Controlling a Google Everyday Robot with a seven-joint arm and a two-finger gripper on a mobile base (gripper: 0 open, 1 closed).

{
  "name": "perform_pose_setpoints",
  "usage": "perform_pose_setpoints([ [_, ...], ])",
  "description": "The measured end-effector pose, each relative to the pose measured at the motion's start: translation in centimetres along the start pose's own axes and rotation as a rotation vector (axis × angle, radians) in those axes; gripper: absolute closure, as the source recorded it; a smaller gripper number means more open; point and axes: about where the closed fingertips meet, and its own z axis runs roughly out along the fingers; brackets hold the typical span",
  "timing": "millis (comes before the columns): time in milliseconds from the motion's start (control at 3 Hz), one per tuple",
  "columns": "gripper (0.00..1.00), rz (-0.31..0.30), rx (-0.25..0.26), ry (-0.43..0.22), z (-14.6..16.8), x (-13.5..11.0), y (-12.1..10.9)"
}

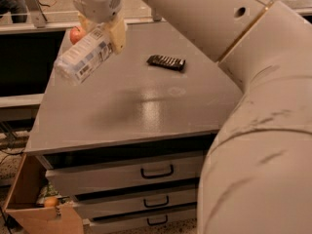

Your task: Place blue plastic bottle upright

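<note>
The blue plastic bottle (pixel 82 57) is clear and pale with a white label bearing dark print. It hangs tilted in the air over the left part of the grey table (pixel 146 106), its far end pointing down to the left. My gripper (pixel 103 29) is shut on the bottle's upper end, one tan finger (pixel 117 35) showing on its right side. The bottle's cap is hidden.
A red apple (pixel 76 33) sits at the table's far left, partly behind the gripper. A dark flat snack bar (pixel 166 62) lies at the back middle. Drawers (pixel 156 172) are below the tabletop. A cardboard box (pixel 39 208) stands at the lower left. My arm fills the right.
</note>
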Motion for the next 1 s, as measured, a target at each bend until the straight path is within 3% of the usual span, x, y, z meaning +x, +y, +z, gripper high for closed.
perform_pose_setpoints([
  [333,1.0,-0.103,0.02,0.105,-4.0,5.0,0.6],
  [667,1.0,-0.179,0.045,0.149,-6.6,8.7,2.9],
  [1000,1.0,-0.269,0.067,0.169,-6.9,9.2,2.2],
])
